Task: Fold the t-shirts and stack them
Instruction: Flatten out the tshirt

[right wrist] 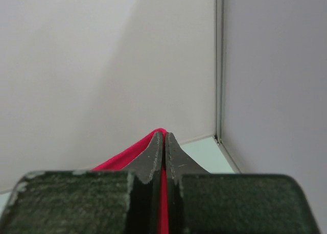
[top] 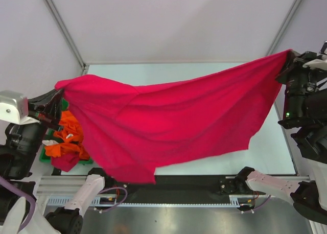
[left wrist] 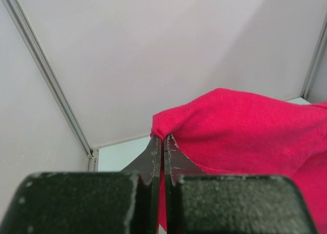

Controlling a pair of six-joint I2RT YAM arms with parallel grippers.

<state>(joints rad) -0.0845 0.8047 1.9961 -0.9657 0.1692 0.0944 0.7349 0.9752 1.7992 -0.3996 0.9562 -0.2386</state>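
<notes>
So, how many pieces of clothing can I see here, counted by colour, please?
Red: 1, the t-shirt, stretched between the left gripper and the right gripper.
Orange: 1, a crumpled garment at the table's left edge.
Total: 2. A red bit below the orange garment may be a third piece; I cannot tell.

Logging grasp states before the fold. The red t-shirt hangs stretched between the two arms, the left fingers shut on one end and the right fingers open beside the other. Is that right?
Not quite: the right fingers are shut on the red t-shirt too, with fabric pinched between them in the right wrist view. The left fingers are shut on their end.
</notes>
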